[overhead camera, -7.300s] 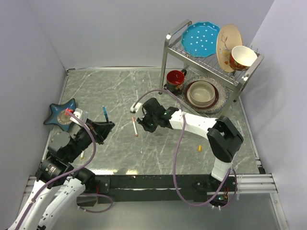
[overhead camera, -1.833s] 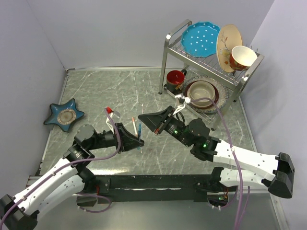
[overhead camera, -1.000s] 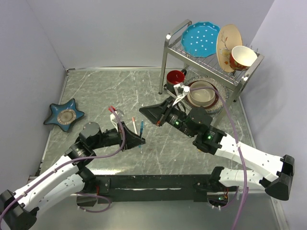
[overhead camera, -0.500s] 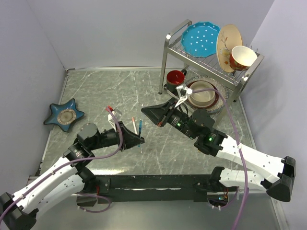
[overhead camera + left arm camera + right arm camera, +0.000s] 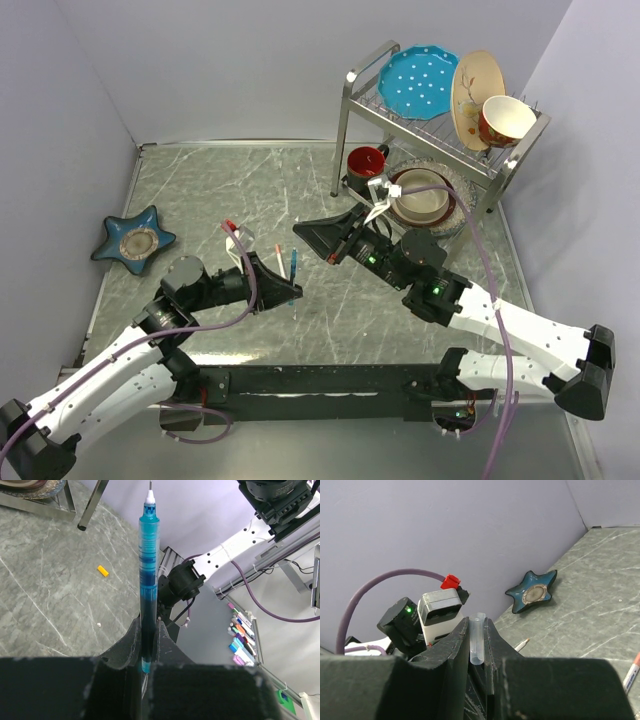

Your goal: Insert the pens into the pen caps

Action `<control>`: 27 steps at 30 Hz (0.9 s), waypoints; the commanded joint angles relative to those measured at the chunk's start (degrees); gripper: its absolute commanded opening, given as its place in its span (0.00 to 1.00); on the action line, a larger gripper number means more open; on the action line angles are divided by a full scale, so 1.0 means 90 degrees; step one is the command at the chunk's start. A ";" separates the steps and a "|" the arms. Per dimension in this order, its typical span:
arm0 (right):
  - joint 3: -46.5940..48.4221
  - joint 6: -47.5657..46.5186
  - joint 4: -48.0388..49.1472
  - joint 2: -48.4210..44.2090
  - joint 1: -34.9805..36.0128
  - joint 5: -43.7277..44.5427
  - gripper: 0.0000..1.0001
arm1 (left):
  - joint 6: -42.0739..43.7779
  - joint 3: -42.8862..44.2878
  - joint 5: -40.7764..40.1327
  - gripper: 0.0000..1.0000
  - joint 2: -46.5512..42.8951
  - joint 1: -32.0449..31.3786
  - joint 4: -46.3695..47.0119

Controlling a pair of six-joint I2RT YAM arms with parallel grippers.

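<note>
My left gripper (image 5: 148,625) is shut on the blue-teal pen (image 5: 149,565), which stands upright with its tip up. In the top view the gripper (image 5: 291,291) and pen (image 5: 293,264) are at the table's middle. My right gripper (image 5: 478,622) is shut on a clear pen cap (image 5: 478,639) with its open end down. In the top view it (image 5: 299,232) hovers just above and right of the pen, apart from it. A white pen (image 5: 279,258) lies beside the blue one. A yellow-orange cap (image 5: 103,570) lies on the table.
A dish rack (image 5: 440,110) with plates stands at the back right, with a red mug (image 5: 366,162) and a bowl (image 5: 420,195) beneath it. A blue star dish (image 5: 135,240) sits at the left. Another white pen (image 5: 522,645) and a red-tipped pen (image 5: 632,672) lie on the table.
Since 7.3 s ago both arms have swung to the table's middle, pen and cap raised and facing each other. In the last half second they have hardly moved.
</note>
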 commanded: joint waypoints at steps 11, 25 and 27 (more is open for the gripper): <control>0.0120 -0.0032 0.0399 0.0195 -0.0024 -0.0069 0.00 | 0.0010 0.0221 0.0115 0.01 -0.0181 -0.0025 0.0268; -0.0280 0.0105 0.0672 0.0146 -0.0024 -0.0118 0.00 | 0.0010 0.0221 0.0026 0.01 -0.0211 -0.0025 0.0248; -0.0310 0.0085 0.0663 0.0146 -0.0024 -0.0108 0.00 | 0.0030 0.0241 0.0017 0.01 -0.0230 -0.0025 0.0229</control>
